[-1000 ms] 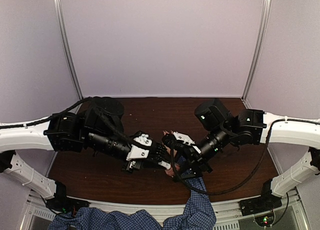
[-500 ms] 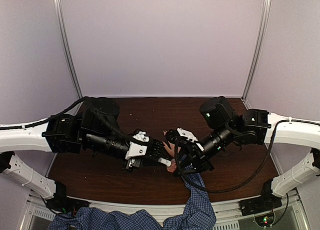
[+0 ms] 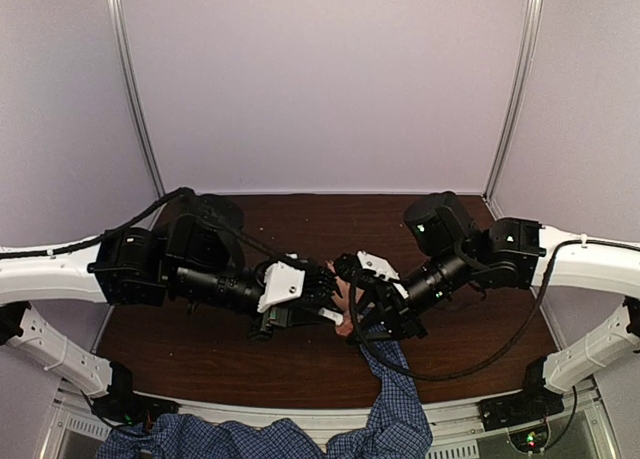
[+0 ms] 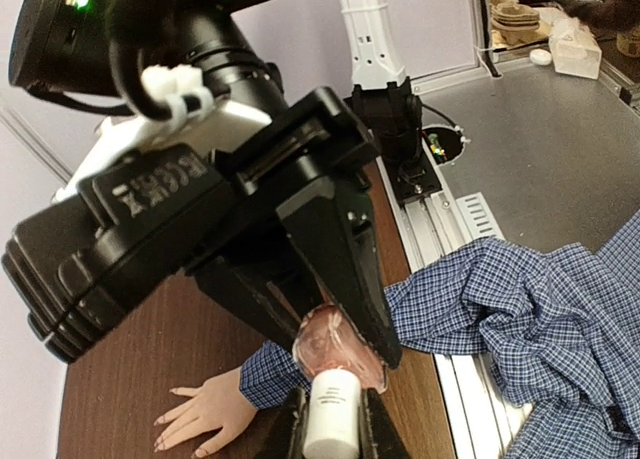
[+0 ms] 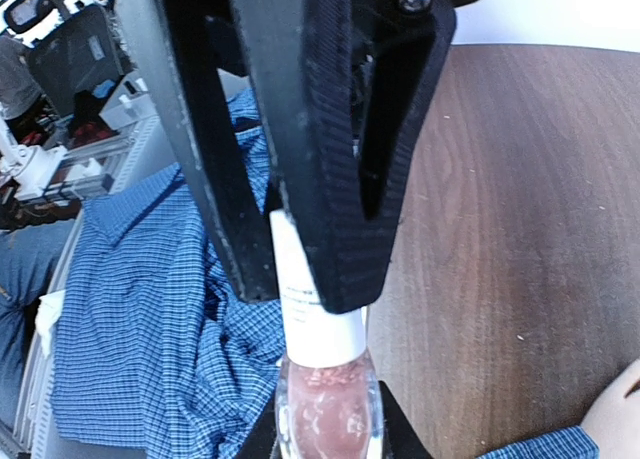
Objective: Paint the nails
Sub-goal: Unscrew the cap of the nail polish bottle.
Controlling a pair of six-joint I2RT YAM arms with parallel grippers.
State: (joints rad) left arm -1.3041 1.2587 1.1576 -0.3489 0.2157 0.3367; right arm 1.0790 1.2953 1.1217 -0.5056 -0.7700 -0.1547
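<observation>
— How do the arms stand?

— Over the dark brown surface point(image 3: 200, 364) the left arm point(image 3: 150, 269) stretches in from the left edge, forearm nearly level; the right arm point(image 3: 500, 254) comes in from the right edge, its elbow toward the far side, its wrist sloping down toward the near edge; the two meet nose to nose about mid-surface, a little closer to the near edge than the far one.

— And the checked cloth?

— A blue checked sleeve point(image 3: 395, 404) crosses the near edge and runs under the right wrist; more of the same cloth lies bunched beyond that edge.

— The hands, then?

— The left hand point(image 4: 333, 409) is closed narrow on the white cap point(image 5: 318, 314); the right hand point(image 5: 325, 427) faces it, fingers clamped on either side of the pink glass bottle point(image 4: 335, 341); the cap sits on the bottle, so the two grip one thing from opposite ends, held off the surface.

— Where are the nails?

— On the person's hand point(image 4: 210, 414), which lies flat on the surface, back up, fingers spread and pointing away from the near edge; seen from above, the two gripping hands hide most of it; the nails point(image 4: 160, 420) are tiny pale tips at the fingers' ends, too small to tell their colour; whether the bottle touches them I cannot tell.
</observation>
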